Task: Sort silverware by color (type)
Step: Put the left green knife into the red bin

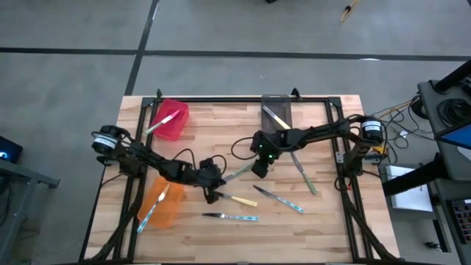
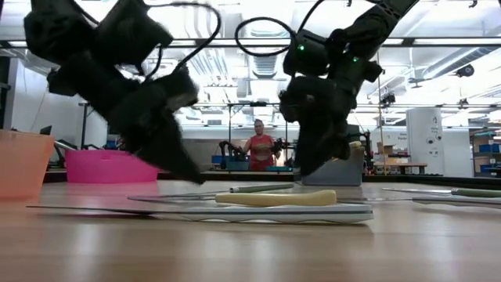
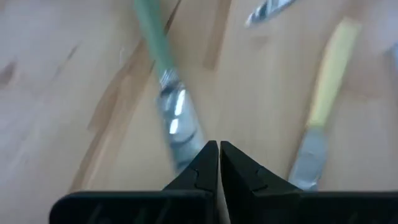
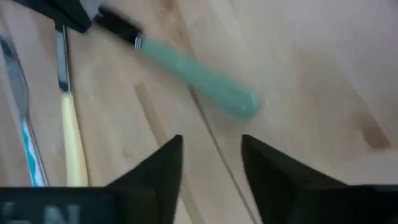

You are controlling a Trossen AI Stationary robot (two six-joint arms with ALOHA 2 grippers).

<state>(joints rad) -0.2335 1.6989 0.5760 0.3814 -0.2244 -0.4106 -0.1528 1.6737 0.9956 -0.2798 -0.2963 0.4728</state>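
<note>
Five slim table knives with silver metal blades lie loose on the pale wooden table [image 1: 324,228], around the centre and lower centre of the high view. Nearest the action: the metal-bladed knife with the light-green plastic handle [image 1: 237,173], flat on the wood just left of centre, between the two arms. Below it, the metal-bladed knife with the yellow plastic handle [image 1: 240,199]; lower still, a knife with a light-blue handle [image 1: 232,216]. Right of centre, a second blue-handled knife [image 1: 280,199] and a second green-handled knife [image 1: 303,175].

Right gripper [image 1: 259,169] at centre frame, low over the table, dark fingers [image 4: 165,165] spread apart with nothing between them; rounded end of the green handle just beyond the tips. Left gripper [image 1: 214,193] left of centre, tips pressed together at the blade end of the same knife; cannot tell whether metal is pinched or merely touched.

Judging by this, step in hand: picking up the green-handled knife. Next move probably calls for lowering the right gripper so its open fingers straddle the handle, closing, lifting clear of the yellow-handled knife close by, then carrying to a bin. Orange plastic bin [image 1: 173,213] at lower left already holds a blue handle; pink bin [image 1: 176,129] upper left and grey bin [image 1: 283,129] top centre also hold cutlery, handle colours too small to tell.
</note>
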